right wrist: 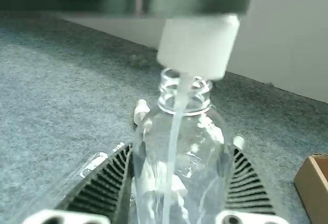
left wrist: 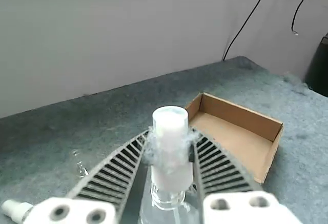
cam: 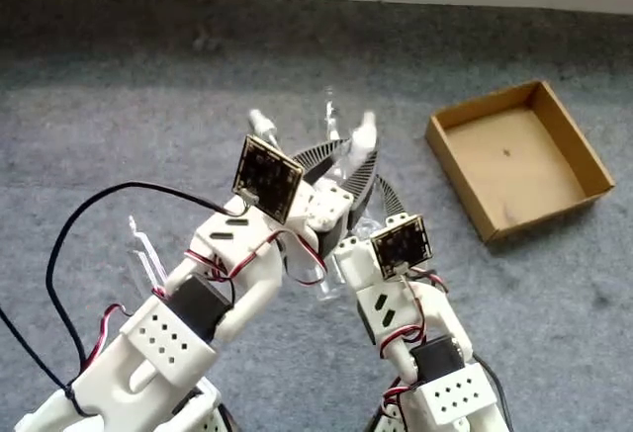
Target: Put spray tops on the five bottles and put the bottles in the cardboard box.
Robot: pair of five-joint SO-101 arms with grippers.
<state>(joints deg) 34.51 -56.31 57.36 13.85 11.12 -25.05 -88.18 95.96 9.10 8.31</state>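
Your right gripper (right wrist: 180, 155) is clamped on the clear bottle (right wrist: 179, 183), which sits between its ribbed fingers. Just above it, your left gripper (left wrist: 170, 141) pinches the white spray top (left wrist: 169, 131), held just over the bottle's mouth with its tube running down inside. Just beyond the grippers, a loose spray top (right wrist: 139, 110) lies on the grey carpet (cam: 119, 106). Farther off, on the right gripper's outer side, stands the open cardboard box (left wrist: 236, 115), with carpet running between. Behind it, the table's far edge meets the wall (left wrist: 102, 39).

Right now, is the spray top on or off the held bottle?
Off: the spray top hangs above the bottle, its neck uncovered, only the tube inside.
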